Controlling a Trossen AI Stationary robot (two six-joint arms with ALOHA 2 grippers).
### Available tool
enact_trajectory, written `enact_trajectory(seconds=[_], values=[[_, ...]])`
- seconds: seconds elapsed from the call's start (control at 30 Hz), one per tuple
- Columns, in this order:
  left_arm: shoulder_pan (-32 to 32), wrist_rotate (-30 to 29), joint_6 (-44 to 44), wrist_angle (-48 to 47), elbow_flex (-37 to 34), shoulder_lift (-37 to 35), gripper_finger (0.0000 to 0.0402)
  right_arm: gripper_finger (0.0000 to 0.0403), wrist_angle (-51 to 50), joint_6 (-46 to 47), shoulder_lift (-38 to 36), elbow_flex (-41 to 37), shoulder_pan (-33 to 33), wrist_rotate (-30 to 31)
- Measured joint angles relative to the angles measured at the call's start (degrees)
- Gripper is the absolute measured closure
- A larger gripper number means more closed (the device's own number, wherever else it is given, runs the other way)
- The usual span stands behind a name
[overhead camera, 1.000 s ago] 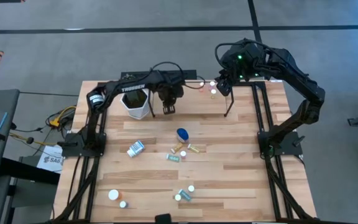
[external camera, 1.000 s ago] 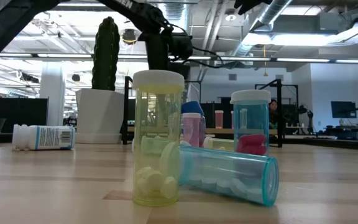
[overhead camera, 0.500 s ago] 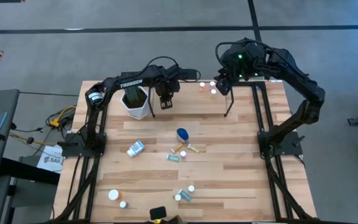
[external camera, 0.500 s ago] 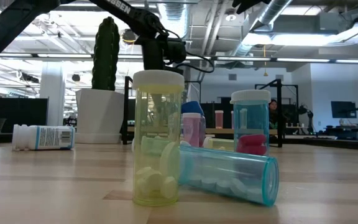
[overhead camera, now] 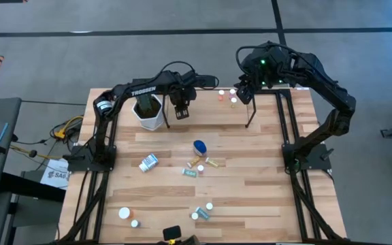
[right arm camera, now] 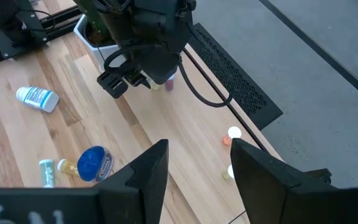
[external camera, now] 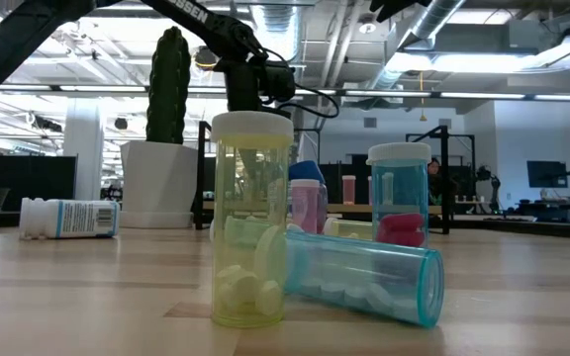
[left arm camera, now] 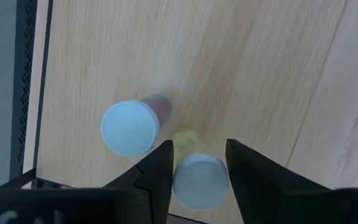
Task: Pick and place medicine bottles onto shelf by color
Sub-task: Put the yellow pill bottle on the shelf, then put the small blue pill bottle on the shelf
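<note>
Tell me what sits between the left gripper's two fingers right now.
In the left wrist view, a white-capped bottle with a yellowish body stands upright between the left gripper's fingers; a second, reddish white-capped bottle stands just outside them.

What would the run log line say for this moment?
left hand: over upright yellow bottle, beside pink bottle | right hand: open, empty, waiting at rear

Pale matt wood-plank table (overhead camera: pixel 250 184), thin black metal shelf rails (overhead camera: pixel 280 116), clear glossy plastic bottles (external camera: pixel 252 222) in yellow and teal with smooth white caps, paper label on white bottle (external camera: pixel 67 218), matt black arms.
</note>
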Motion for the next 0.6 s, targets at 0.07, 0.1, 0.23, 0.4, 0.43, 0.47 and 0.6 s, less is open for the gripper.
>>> enact_trajectory(seconds=[0.07, 0.1, 0.23, 0.4, 0.43, 0.47, 0.6], values=[[0.0, -0.01, -0.29, 0.05, 0.0, 0.0, 0.0261, 0.0207, 0.01, 0.0, 0.0, 0.0, 0.0, 0.0], [0.0, 0.0, -0.46, 0.05, 0.0, 0.0, 0.0259, 0.0207, -0.01, 0.0, 0.0, 0.0, 0.0, 0.0], [-0.07, -0.04, -1.46, 0.09, 0.0, 0.0, 0.0252, 0.0207, -0.01, 0.0, 0.0, 0.0, 0.0, 0.0], [-0.07, 0.0, -2.49, -0.3, 0.39, -0.02, 0.0242, 0.0207, -0.01, 0.0, 0.0, 0.0, 0.0, 0.0], [-0.07, -0.02, -2.49, -0.66, 0.94, -0.02, 0.024, 0.0207, -0.01, 0.0, 0.0, 0.0, 0.0, 0.0], [-0.07, -0.32, -2.39, -0.8, 1.57, -0.04, 0.0237, 0.0207, -0.01, 0.0, 0.0, 0.0, 0.0, 0.0], [-0.09, -2.48, -1.44, -1.56, 4.33, -0.15, 0.0232, 0.0207, -0.01, 0.0, 0.0, 0.0, 0.0, 0.0]])
